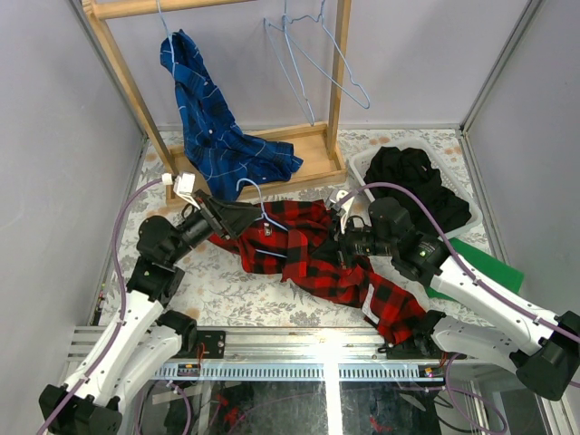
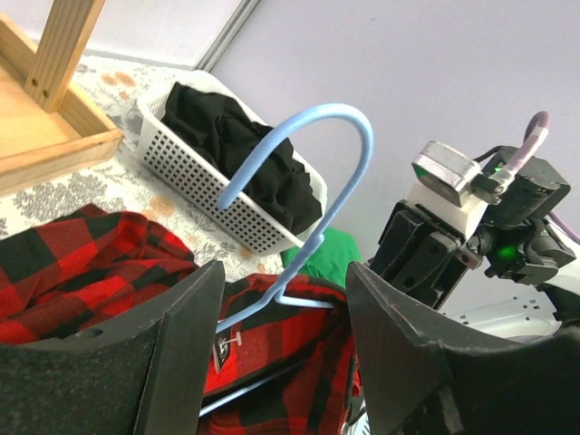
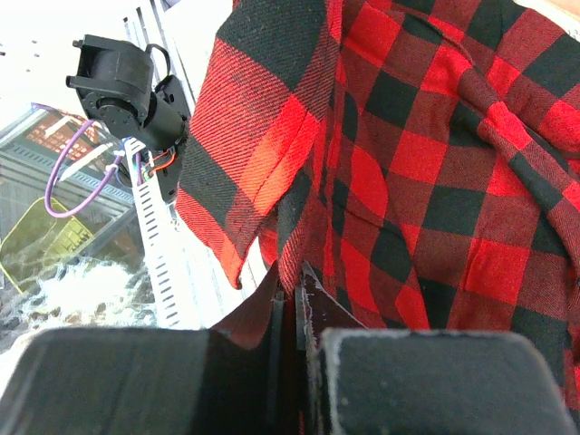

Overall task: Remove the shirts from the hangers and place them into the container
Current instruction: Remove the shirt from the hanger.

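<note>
On floral table (image 1: 227, 290): soft plaid shirt (image 1: 304, 258), wire hanger (image 2: 366, 154).

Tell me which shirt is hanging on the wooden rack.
The blue plaid shirt, draped from the wooden rack. The red-and-black plaid shirt lies on the table, and the black shirts sit in the white laundry basket.

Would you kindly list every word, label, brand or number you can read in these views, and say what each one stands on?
No text can be read in any of the three views.
Small white tag on the red-and-black plaid shirt, seen from the left wrist: it carries a dark mark, too small and blurred to read.
</note>
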Robot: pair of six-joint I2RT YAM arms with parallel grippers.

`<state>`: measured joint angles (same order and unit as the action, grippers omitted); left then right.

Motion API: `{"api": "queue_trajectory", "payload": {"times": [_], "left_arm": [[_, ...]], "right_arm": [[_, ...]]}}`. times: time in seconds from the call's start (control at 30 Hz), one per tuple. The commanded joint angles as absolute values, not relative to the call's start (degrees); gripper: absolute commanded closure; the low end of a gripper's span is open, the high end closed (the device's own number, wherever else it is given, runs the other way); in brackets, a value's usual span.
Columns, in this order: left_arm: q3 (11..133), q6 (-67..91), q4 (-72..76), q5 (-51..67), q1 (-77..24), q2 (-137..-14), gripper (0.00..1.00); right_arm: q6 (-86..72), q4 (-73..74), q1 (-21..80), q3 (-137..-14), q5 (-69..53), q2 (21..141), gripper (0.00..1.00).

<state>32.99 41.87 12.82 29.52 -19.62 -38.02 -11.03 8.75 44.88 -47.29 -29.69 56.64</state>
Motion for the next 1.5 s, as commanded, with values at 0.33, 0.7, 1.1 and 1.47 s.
{"api": "queue_trajectory", "payload": {"times": [0.33, 0.7, 1.1, 1.47], "left_arm": [[35.04, 36.58, 13.5, 19.8, -27.42, -39.52, 0.49], [34.81, 34.79, 14.11, 14.72, -30.49, -39.23, 0.63], [36.4, 31.55, 5.19, 7.54, -30.81, -38.94, 0.99], [42.11, 24.28, -15.15, -15.89, -31.82, -38.94, 1.0]], "right_arm": [[-12.03, 5.61, 44.81, -49.13, -32.78, 55.95, 1.0], [-11.34, 6.64, 44.78, -49.04, -33.85, 56.02, 1.0], [-10.72, 8.19, 44.81, -49.32, -26.82, 58.03, 0.7], [-12.15, 12.19, 44.9, -51.85, -8.12, 59.39, 0.25]]}}
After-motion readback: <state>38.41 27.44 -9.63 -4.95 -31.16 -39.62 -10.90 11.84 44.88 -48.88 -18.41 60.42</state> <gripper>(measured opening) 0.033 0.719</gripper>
